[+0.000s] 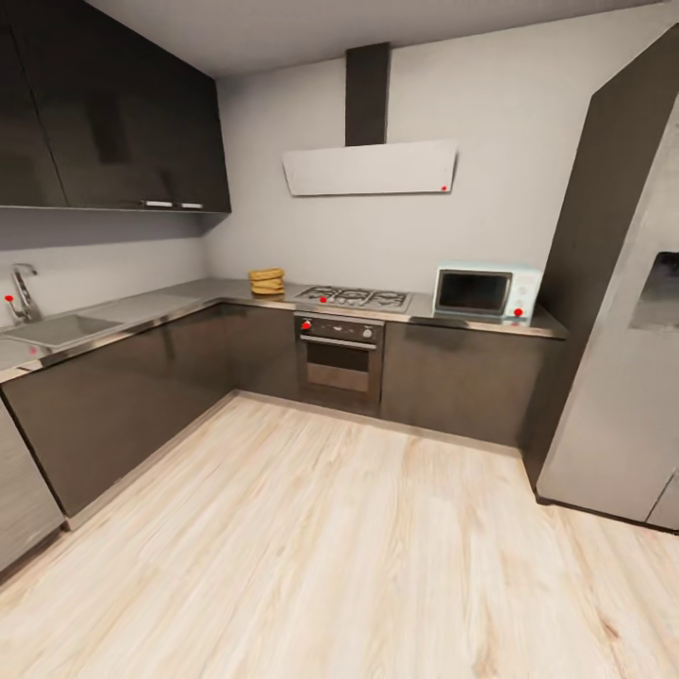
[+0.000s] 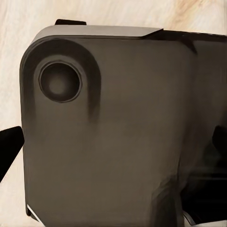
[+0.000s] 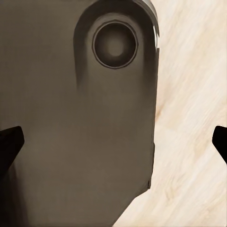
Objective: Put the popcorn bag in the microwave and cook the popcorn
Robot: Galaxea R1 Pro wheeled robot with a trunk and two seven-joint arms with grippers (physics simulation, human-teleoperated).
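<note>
- The popcorn bag (image 1: 266,280) is seen on the countertop (image 1: 193,295), well apart from the microwave (image 1: 486,291).
- No writing can be read, perhaps through blur.
- The left pincer (image 2: 113,146) and right pincer (image 3: 113,142) are spread, nothing pinched.

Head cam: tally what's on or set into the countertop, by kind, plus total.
Popcorn bag: 1
Microwave: 1
Gas hob: 1
Sink: 1
Faucet: 1
Total: 5, all along the countertop.
</note>
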